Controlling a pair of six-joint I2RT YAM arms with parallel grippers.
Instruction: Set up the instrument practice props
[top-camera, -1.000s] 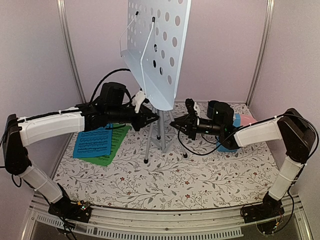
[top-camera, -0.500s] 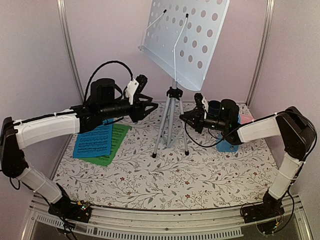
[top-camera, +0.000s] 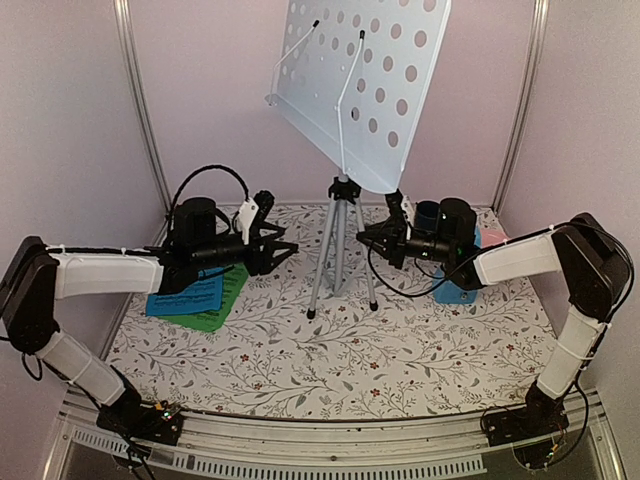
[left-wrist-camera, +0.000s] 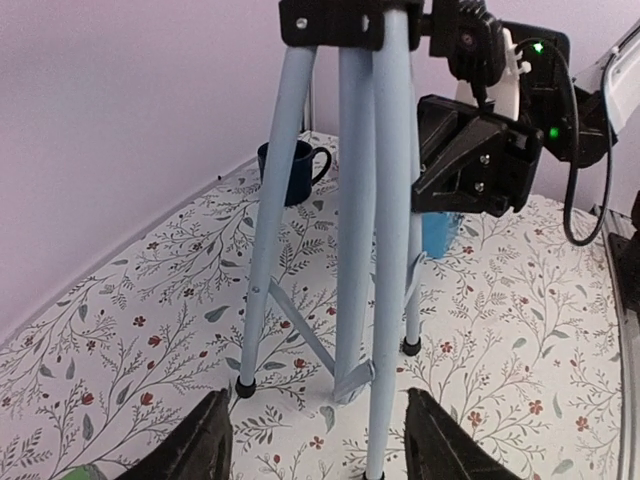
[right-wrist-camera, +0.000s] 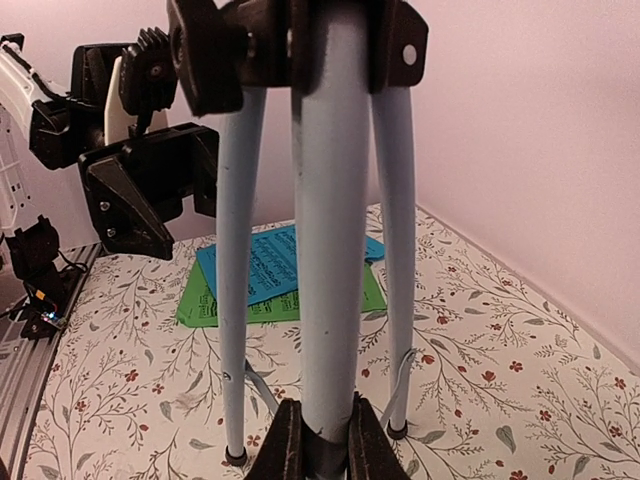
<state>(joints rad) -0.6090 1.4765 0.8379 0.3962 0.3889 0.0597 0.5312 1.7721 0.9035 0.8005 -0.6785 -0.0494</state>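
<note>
The music stand (top-camera: 310, 100) stands upright mid-table on its tripod (top-camera: 342, 192); we judge it light, stiff and top-heavy, best held low on a leg. Our right gripper (top-camera: 368, 238) pinches one leg. Since a second ago the stand has swung upright, and our left gripper (top-camera: 283, 247) has opened and drawn back.

Enclosed by plain lilac walls (top-camera: 70, 100), framed with silver corner posts (top-camera: 143, 110) — floored with a white cloth (top-camera: 330, 350) printed in grey leaves, red flowers.
</note>
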